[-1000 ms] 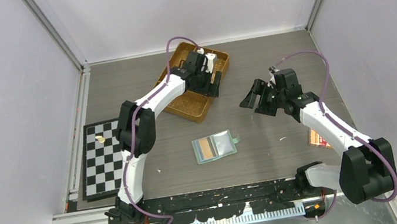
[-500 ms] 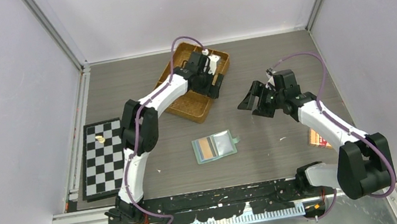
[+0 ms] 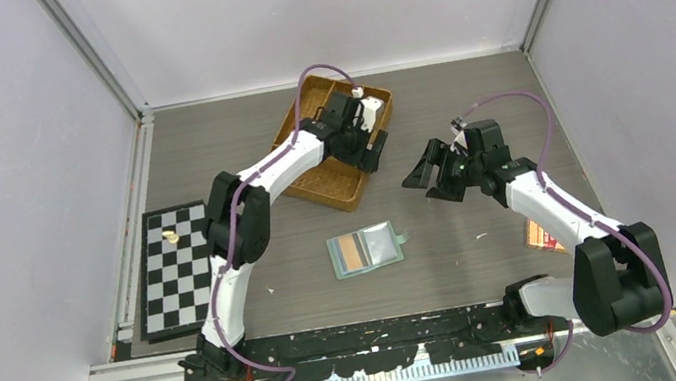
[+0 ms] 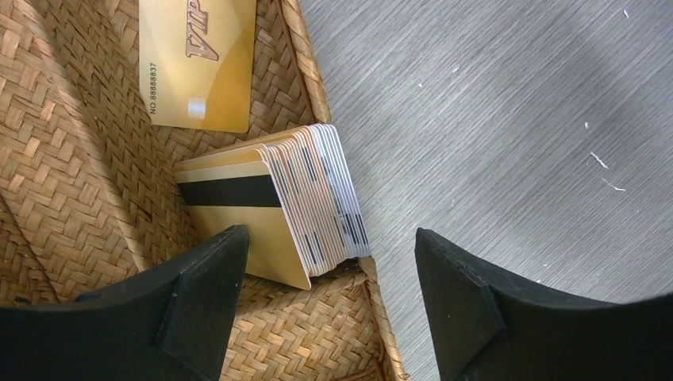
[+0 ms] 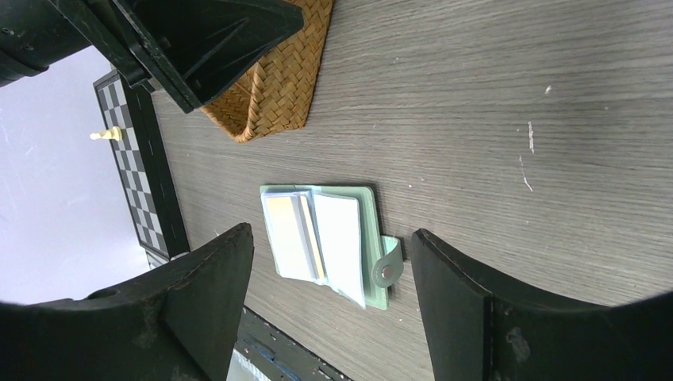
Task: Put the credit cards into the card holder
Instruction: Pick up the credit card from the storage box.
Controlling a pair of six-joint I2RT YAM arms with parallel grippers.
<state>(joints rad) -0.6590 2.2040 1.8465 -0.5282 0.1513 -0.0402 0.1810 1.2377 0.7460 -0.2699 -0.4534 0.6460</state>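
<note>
Now: left gripper (image 4: 329, 278), jaws spread, over the credit cards (image 4: 262, 210) stacked in the woven tray (image 4: 79, 159) near the far edge; card holder (image 3: 366, 248) open mid-worktop. Suggest lowering astride the stack's top edge, pinching one card only.

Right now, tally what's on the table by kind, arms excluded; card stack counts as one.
Woven tray: 1
Green card holder: 1
Card stack: 1
Loose gold VIP card: 1
Chessboard: 1
Chess piece: 1
Orange flat item, unidentifiable: 1
Total: 7
</note>
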